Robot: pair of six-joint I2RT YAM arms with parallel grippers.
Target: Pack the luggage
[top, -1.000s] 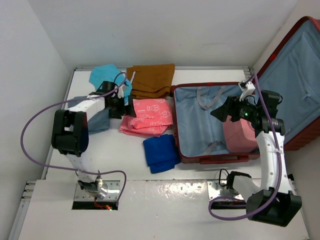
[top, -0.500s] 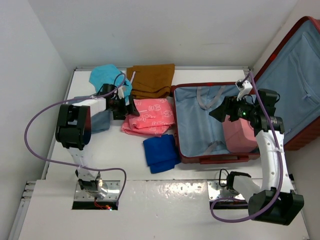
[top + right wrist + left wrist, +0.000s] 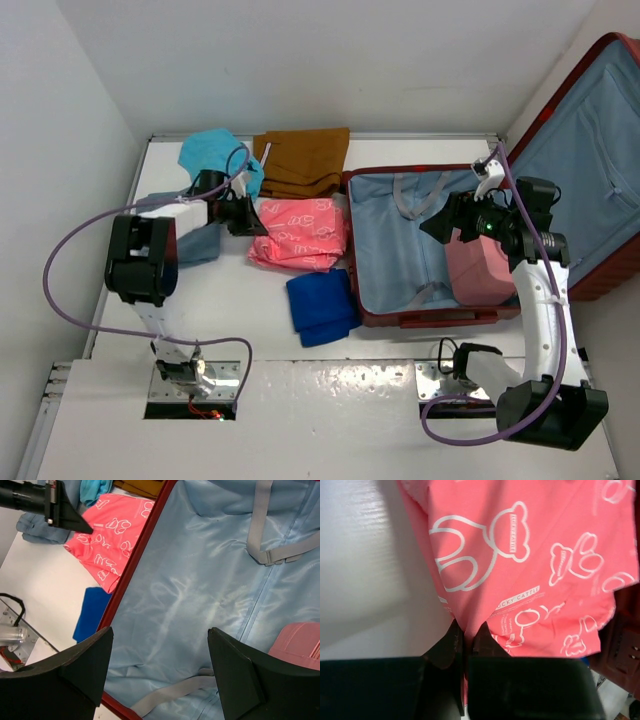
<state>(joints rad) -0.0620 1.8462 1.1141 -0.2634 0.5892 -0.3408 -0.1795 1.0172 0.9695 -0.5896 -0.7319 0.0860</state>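
Note:
The luggage (image 3: 352, 250), a big red suitcase with grey-blue lining (image 3: 200, 580), lies open at the right, its lid (image 3: 590, 150) leaning against the wall. A pink garment with white prints (image 3: 300, 232) lies on the table left of it. My left gripper (image 3: 254, 221) is shut on that garment's left edge; in the left wrist view the cloth (image 3: 530, 555) is pinched between the fingers (image 3: 468, 631). My right gripper (image 3: 441, 222) hovers open over the suitcase's lining (image 3: 160, 630), with nothing in it.
A small pink case (image 3: 478, 268) sits in the suitcase's right end. Grey straps (image 3: 260, 535) lie across the lining. On the table are a brown garment (image 3: 303, 160), a teal cloth (image 3: 212, 150), a folded blue cloth (image 3: 322, 305) and a grey-blue garment (image 3: 195, 240).
My left gripper has closed on the pink garment's left edge, and the cloth has bunched slightly toward the suitcase. The right arm has barely moved.

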